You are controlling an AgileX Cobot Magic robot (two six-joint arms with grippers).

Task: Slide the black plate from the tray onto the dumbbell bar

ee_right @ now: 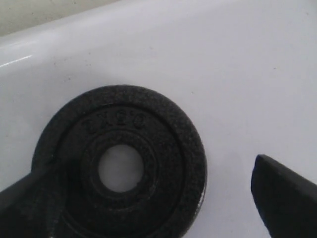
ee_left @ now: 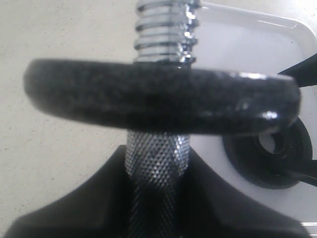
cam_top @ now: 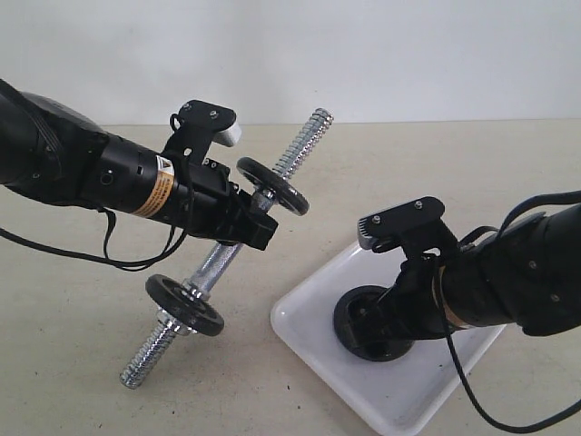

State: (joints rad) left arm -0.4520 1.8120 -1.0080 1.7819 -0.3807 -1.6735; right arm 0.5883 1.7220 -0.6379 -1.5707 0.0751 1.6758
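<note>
A pale beige surface [cam_top: 82, 363] fills the scene, and a plain white wall [cam_top: 363, 54] rises behind it. On the right side of the surface lies a glossy white tray [cam_top: 304, 313] with rounded corners and a low rim.

The black plate [ee_right: 163, 124] lies flat inside the tray, toward the tray's middle. It is a round disc with a grainy matte finish, a centre hole with the white of the tray showing through, and a raised ring around that hole. Raised lettering on its face is too blurred to read.

The dumbbell bar [cam_top: 216, 261] is held tilted over the left of the surface, apart from the tray. Its lower threaded end sits low near the surface and its upper threaded end points toward the wall. The left claw [cam_top: 257, 222] is clamped on the knurled middle. An upper disc [cam_top: 274, 186] sits just beyond the claw, and a lower disc [cam_top: 184, 304] sits toward the low end, each ahead of bare thread.

The right claw [cam_top: 388, 316] is down over the black plate, its fingers spread apart on either side. One finger [ee_right: 29, 203] overlaps the plate's edge, while the other stands clear of it. In the exterior view this claw hides part of the plate. A black cable [cam_top: 136, 262] loops under the left arm.
</note>
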